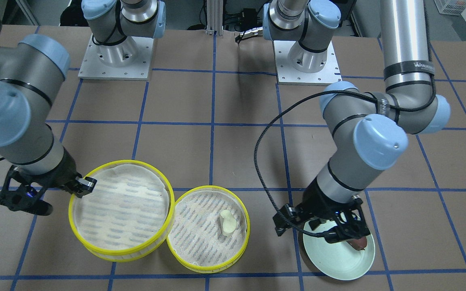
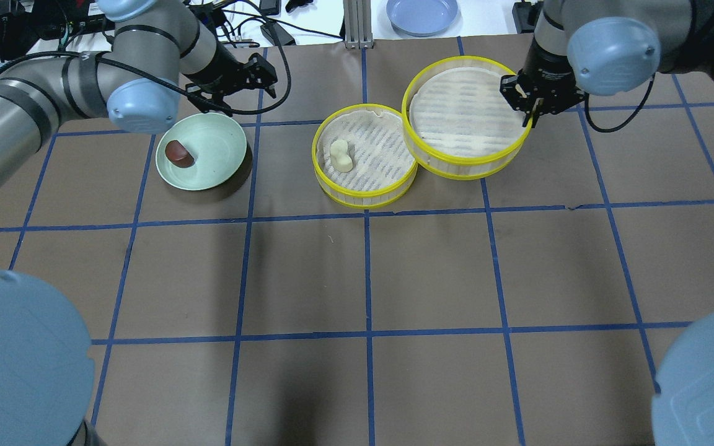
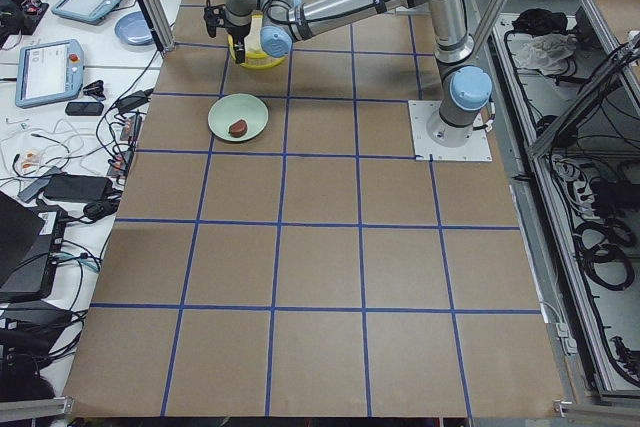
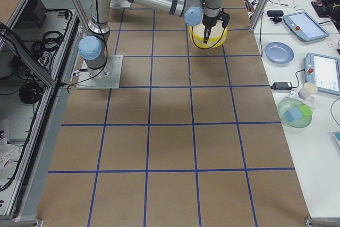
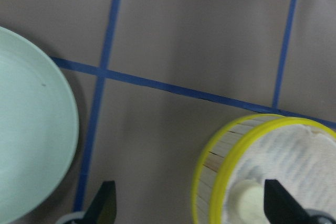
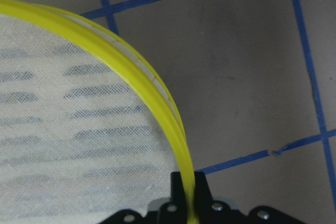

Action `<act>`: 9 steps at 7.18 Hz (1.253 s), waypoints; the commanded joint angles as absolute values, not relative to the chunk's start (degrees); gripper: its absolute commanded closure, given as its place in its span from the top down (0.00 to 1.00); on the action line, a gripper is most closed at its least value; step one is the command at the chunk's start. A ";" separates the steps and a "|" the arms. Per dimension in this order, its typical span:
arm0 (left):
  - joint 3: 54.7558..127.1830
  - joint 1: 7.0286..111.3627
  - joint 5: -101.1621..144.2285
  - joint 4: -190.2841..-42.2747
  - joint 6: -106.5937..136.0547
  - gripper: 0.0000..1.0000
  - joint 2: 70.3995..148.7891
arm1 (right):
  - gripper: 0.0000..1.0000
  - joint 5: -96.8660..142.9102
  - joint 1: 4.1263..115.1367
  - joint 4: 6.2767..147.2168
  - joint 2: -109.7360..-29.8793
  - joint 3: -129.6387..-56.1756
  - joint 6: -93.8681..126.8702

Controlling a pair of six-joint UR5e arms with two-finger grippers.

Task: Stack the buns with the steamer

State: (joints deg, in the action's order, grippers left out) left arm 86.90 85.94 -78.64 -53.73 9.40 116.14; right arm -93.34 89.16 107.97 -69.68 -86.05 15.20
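Observation:
A cream-white bun [image 2: 340, 155] lies in one yellow-rimmed steamer [image 2: 363, 193] at the table's middle. A second steamer [image 2: 465, 167], with no bun in it, overlaps that one's rim on its right. My right gripper [image 2: 529, 105] is shut on the second steamer's right rim, and the right wrist view shows the rim [image 6: 147, 87] between the fingers. A maroon bun [image 2: 179, 152] sits on a pale green plate [image 2: 220, 148] to the left. My left gripper [image 2: 236, 87] is open and empty, above the plate's far edge. Its fingertips [image 5: 105, 205] stand wide apart.
A blue plate [image 2: 422, 13] lies beyond the table's far edge, among cables. Both arm bases [image 1: 115, 56] stand on the robot's side of the table. Blue tape lines [image 2: 366, 279] grid the brown table top.

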 commanded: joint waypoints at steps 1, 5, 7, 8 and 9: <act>87.71 78.87 -83.74 -54.83 -0.59 1.00 116.62 | 0.00 -93.16 97.34 109.86 -68.39 -85.96 27.09; 91.32 77.08 -83.93 -48.90 -1.14 1.00 123.38 | 0.00 -93.16 102.57 114.25 -63.73 -85.43 34.20; 90.79 77.08 -86.81 -48.34 -1.58 1.00 125.15 | 0.00 -93.08 102.30 115.57 -63.37 -84.38 34.72; 90.70 77.08 -88.49 -48.34 -1.67 0.93 125.68 | 0.00 -92.99 102.30 115.58 -63.02 -84.38 34.72; 90.44 77.08 -88.33 -48.34 -1.67 0.70 126.12 | 0.00 -93.08 102.30 115.66 -62.06 -84.37 34.46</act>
